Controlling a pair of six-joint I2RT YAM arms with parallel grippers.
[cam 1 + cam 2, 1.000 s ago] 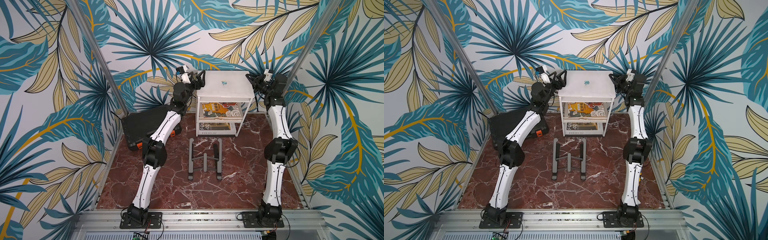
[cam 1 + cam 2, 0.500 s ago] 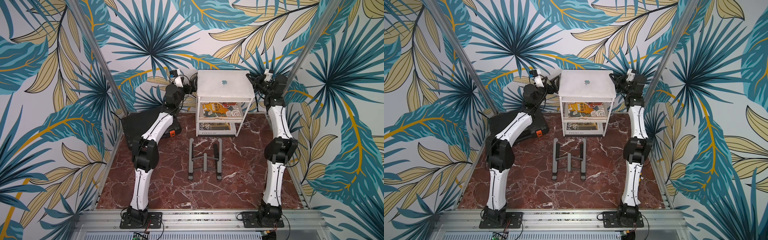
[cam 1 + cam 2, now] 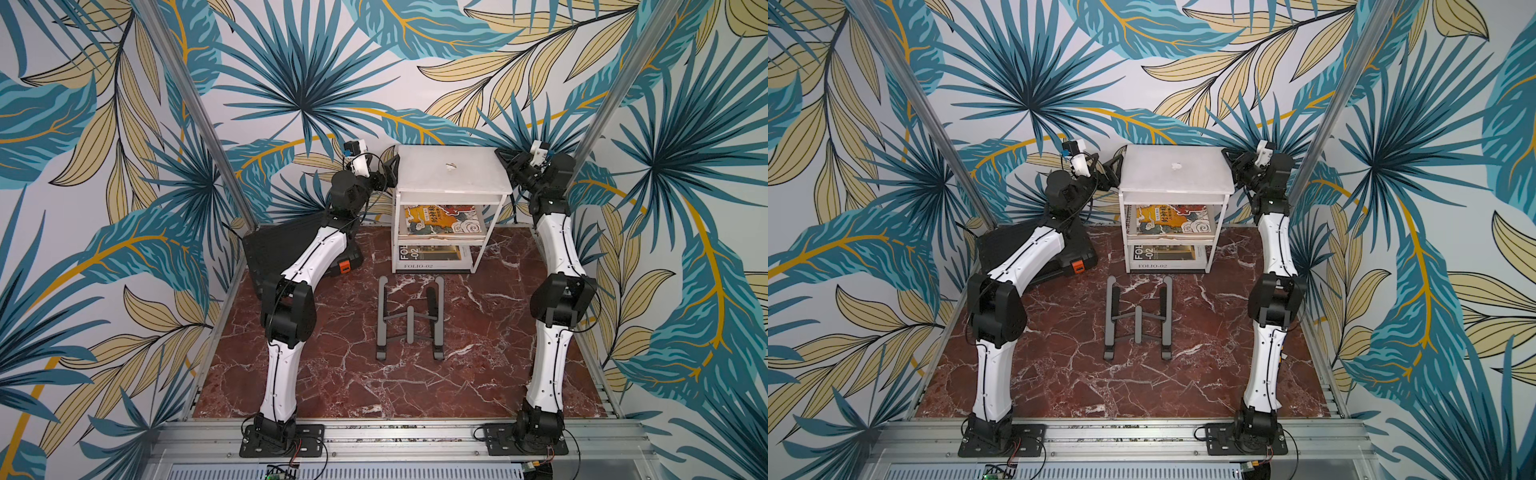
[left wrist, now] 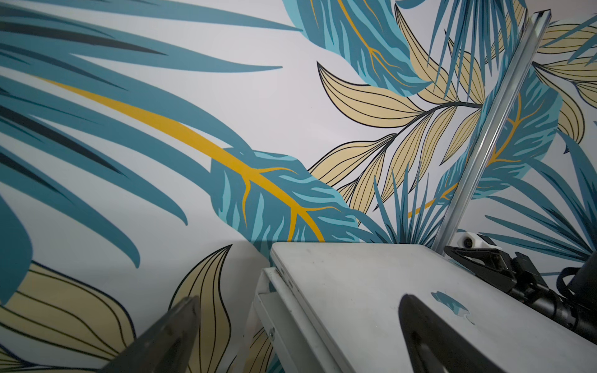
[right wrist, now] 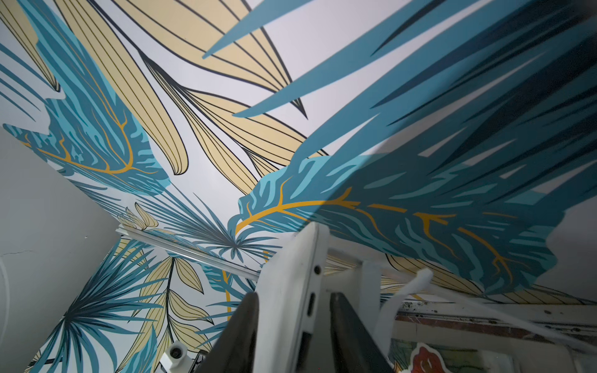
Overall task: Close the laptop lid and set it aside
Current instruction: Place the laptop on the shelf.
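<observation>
Laptop (image 3: pixel 451 168) closed atop rack (image 3: pixel 451 198); right claw (image 5: pixel 294 298) straddles its edge, grip unclear; left claw (image 4: pixel 298 299) apart beside.

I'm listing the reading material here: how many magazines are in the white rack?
2. An orange-covered magazine lies on the white rack's middle shelf; a FOLIO-02 magazine lies on its bottom shelf. Others may be hidden under them.

"FOLIO-02" on lower-shelf magazine (image 3: pixel 430 258)
</observation>
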